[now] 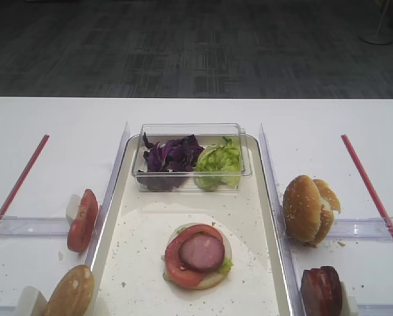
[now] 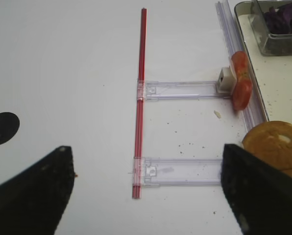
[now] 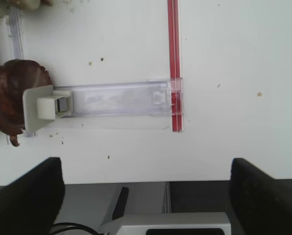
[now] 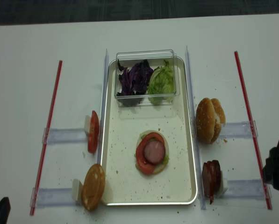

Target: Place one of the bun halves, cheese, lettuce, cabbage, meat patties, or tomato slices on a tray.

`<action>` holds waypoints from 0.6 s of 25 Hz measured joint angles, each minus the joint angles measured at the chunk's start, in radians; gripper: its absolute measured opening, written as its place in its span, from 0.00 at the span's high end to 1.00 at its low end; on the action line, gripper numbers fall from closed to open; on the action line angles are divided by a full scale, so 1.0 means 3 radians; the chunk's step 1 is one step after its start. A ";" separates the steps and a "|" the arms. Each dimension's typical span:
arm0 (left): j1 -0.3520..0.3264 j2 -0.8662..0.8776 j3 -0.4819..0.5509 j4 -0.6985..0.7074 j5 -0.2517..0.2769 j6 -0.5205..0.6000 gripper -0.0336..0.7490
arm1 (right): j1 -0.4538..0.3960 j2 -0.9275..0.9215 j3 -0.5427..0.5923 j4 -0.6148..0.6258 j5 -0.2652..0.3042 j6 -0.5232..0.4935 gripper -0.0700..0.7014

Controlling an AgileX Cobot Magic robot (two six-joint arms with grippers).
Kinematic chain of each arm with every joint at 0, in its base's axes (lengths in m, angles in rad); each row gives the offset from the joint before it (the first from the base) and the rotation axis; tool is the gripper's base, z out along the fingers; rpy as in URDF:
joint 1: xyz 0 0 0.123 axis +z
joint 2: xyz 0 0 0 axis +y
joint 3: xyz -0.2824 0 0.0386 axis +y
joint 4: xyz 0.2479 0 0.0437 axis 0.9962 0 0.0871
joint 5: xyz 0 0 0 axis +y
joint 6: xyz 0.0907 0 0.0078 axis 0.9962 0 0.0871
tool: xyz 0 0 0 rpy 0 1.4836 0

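Note:
On the cream tray (image 1: pixel 143 243) sits a stack: a pale bun base, lettuce, a tomato slice (image 1: pixel 176 264) and a meat patty (image 1: pixel 203 252) on top. Purple cabbage (image 1: pixel 173 156) and green lettuce (image 1: pixel 219 163) fill a clear tub. Tomato slices (image 2: pixel 241 88) and a bun half (image 2: pixel 275 147) stand left of the tray. Bun halves (image 1: pixel 308 209) and meat patties (image 3: pixel 11 100) stand right of it. My left gripper (image 2: pixel 146 196) hovers open over the left table, empty. The right gripper (image 3: pixel 146 196) is open over the front edge, away from the patties. Cheese is out of view.
Red strips (image 1: pixel 18 181) (image 1: pixel 370 187) run along both outer sides of the table. Clear plastic rails (image 2: pixel 185 89) (image 3: pixel 116 98) hold the standing ingredients. Clear dividers flank the tray. A black round mark (image 2: pixel 3 128) lies on the far left of the table.

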 joint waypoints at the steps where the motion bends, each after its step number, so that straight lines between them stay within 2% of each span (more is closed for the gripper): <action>1: 0.0000 0.0000 0.0000 0.0000 0.0000 0.0000 0.24 | 0.0000 -0.0127 0.0048 -0.0020 -0.0007 -0.0006 0.01; 6: 0.0000 0.0000 0.0000 0.0000 0.0000 0.0000 0.24 | 0.0000 -0.0581 0.0226 -0.0186 -0.0017 -0.0021 0.01; 15: 0.0000 0.0000 0.0000 0.0000 0.0000 0.0006 0.24 | 0.0000 -0.1131 0.0345 -0.0200 -0.0178 -0.0167 0.01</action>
